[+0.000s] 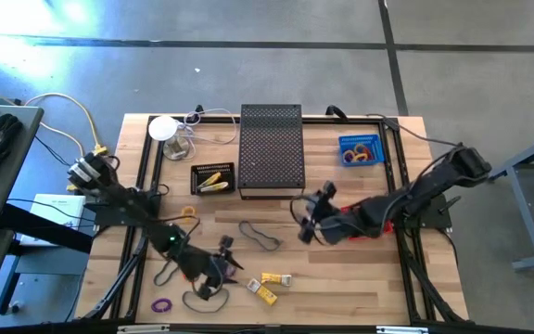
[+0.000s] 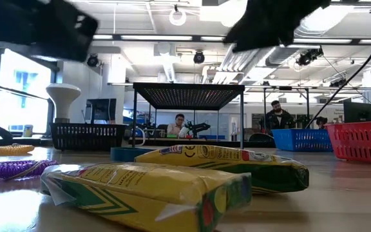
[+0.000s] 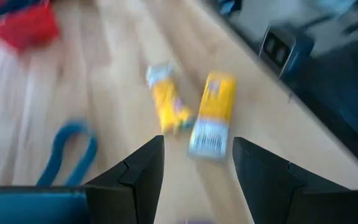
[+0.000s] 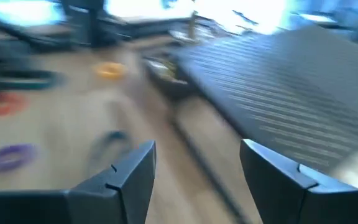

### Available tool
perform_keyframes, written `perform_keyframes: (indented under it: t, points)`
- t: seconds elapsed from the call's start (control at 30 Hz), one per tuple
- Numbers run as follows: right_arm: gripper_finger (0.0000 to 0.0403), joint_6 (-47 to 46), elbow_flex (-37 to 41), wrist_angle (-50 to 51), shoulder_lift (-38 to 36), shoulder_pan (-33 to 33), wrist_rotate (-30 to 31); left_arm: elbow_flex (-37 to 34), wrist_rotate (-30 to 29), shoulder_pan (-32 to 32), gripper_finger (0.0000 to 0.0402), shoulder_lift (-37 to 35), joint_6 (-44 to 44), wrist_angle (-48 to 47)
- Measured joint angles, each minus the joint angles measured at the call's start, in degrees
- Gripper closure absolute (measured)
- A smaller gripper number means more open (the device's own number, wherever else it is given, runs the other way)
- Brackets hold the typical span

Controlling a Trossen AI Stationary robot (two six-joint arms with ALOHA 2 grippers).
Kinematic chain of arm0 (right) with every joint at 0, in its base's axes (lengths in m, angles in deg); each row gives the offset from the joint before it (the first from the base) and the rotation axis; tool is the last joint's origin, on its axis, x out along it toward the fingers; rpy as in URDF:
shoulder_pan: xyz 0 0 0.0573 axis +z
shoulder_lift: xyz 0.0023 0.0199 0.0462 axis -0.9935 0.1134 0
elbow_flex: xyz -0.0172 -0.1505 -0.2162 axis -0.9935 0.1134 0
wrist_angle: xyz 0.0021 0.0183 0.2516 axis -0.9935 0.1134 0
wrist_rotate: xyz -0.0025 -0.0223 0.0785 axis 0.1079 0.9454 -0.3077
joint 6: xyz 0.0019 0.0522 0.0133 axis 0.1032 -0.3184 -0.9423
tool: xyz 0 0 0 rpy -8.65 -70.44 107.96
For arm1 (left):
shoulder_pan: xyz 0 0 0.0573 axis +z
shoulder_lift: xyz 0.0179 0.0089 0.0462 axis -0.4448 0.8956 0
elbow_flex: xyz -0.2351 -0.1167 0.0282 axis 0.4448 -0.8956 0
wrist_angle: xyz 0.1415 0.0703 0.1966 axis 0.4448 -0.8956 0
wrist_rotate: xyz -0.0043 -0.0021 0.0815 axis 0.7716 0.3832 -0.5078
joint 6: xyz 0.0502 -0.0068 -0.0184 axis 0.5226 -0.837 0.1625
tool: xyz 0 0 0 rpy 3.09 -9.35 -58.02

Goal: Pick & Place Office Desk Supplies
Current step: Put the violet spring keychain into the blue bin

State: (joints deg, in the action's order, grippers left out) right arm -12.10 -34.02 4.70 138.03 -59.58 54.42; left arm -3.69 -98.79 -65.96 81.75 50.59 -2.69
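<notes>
The left claw (image 1: 225, 255) hangs released and empty over the desk's (image 1: 341, 278) near edge, just beside two yellow packets (image 1: 269, 284) that lie touching each other. A dark band (image 1: 260, 236) lies between the arms. The right claw (image 1: 306, 215) is released too, empty, near the black mesh stand (image 1: 271, 148). A purple band (image 1: 161, 304) sits by the near-left corner.

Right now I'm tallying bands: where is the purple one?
In the high view the purple band lies at the table's front left corner, just left of the left pincer and a dark band loop.
</notes>
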Motion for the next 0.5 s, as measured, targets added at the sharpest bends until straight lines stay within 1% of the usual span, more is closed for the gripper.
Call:
perform_keyframes:
  t: [0.07,0.13,0.2,0.3,0.43,0.5]
  points:
    - [0.0181,2.98,0.0,-3.39,-0.01,1.95,-2.06,0.0,-2.15,-1.58,0.0219,-2.59,-4.52,-7.44]
    - [0.0181,5.21,0.0,-5.56,0.01,3.35,-4.01,0.0,-2.86,-2.82,0.0219,-5.27,-8.78,-15.44]
    - [0.0181,5.48,0.0,-6.32,-0.01,4.07,-5.24,0.0,-3.09,-3.68,0.0219,-7.05,-10.87,-21.61]
    - [0.0181,5.52,0.0,-6.59,0.01,4.56,-5.81,0.0,-3.13,-3.94,0.0219,-7.6,-8.51,-25.69]
    - [0.0181,5.45,0.0,-6.62,0.01,4.58,-6.57,0.0,-3.15,-3.53,0.0219,-6.0,-0.96,-26.23]
    - [0.0181,5.42,0.0,-6.66,0.01,4.58,-6.55,-0.02,-3.08,-3.12,0.0219,-4.82,1.19,-26.16]
